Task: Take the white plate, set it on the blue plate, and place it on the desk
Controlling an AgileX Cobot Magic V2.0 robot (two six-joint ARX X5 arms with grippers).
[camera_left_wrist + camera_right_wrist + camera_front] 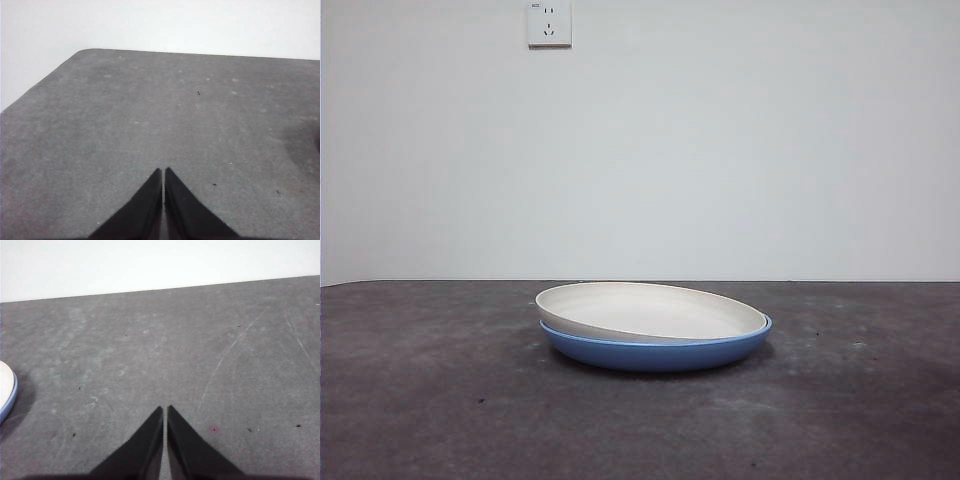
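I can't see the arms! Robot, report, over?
Both grippers shut, empty, away. White plate tilted in blue plate on desk. Nothing blocking.

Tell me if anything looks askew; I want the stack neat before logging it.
The white plate sits tilted in the blue plate, its left rim raised, right rim sunk level with the blue rim, so not nested flat. Nothing looks spilled or broken on the desk.
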